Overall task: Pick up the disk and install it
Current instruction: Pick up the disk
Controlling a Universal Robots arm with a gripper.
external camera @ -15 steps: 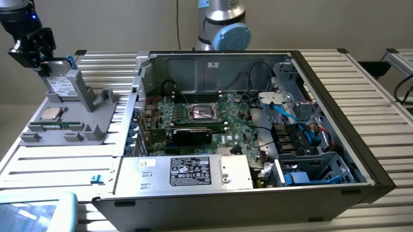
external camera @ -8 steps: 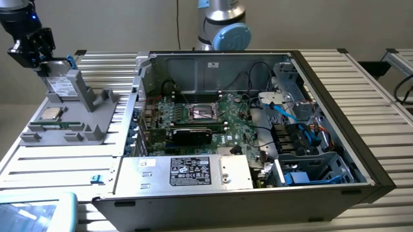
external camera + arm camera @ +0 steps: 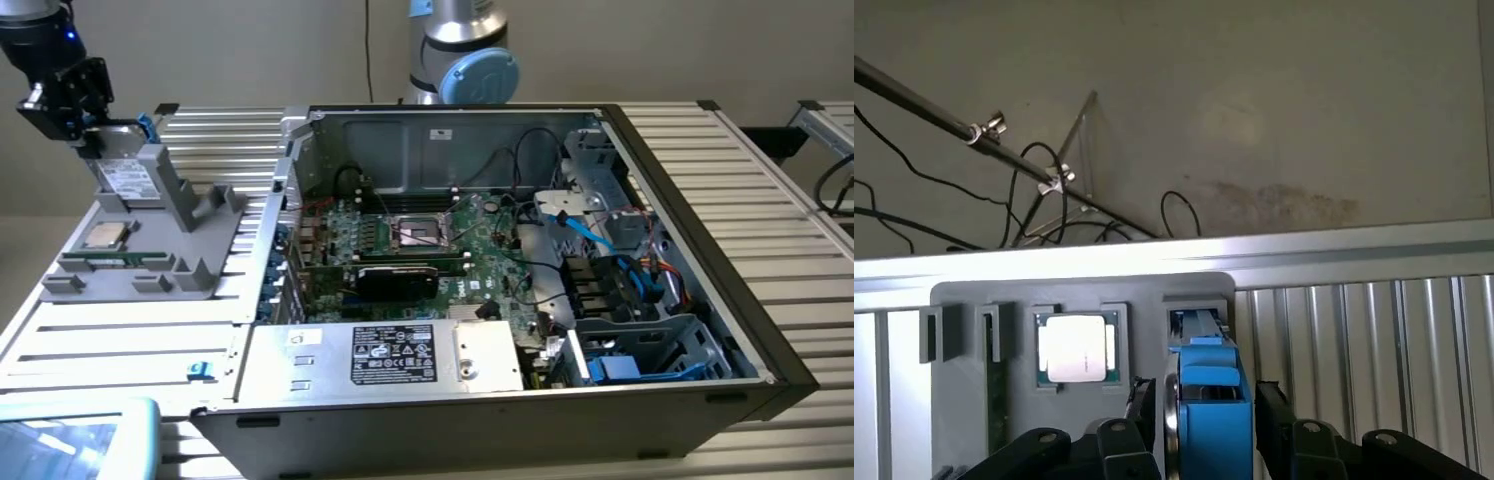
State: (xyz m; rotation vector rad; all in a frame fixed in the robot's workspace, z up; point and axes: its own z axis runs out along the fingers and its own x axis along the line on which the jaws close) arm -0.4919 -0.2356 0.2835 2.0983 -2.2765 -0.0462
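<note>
- While the arm hung over the far corner of the slatted table (image 3: 134, 340), at the exterior view's left, its gripper (image 3: 107, 140) pointed down onto the top edge of the disk (image 3: 128, 180).
- The disk stood upright on edge in a slot at the far end of a grey holder tray (image 3: 160, 255), its white label facing the processor chip and its bright blue carrier showing along the top.
- Seen from the wrist, the gripper (image 3: 1206, 400) straddled the disk (image 3: 1209, 420): the jaws stood wide, one black finger (image 3: 1142, 400) beside the silver face and the other beside the blue carrier's flank, so they were not closed on the disk.
- The disk's lower part sat in the tray slot; it did not look lifted.
- A square silver processor chip (image 3: 104, 236) (image 3: 1076, 348) lay flat in the same tray, just beside the disk's slot, and a green memory strip (image 3: 997, 400) sat in a groove on its other side.
- The case lay open on the table, with the motherboard (image 3: 427, 240) exposed and a silver box with a black label (image 3: 387, 355) at its near end.
</note>
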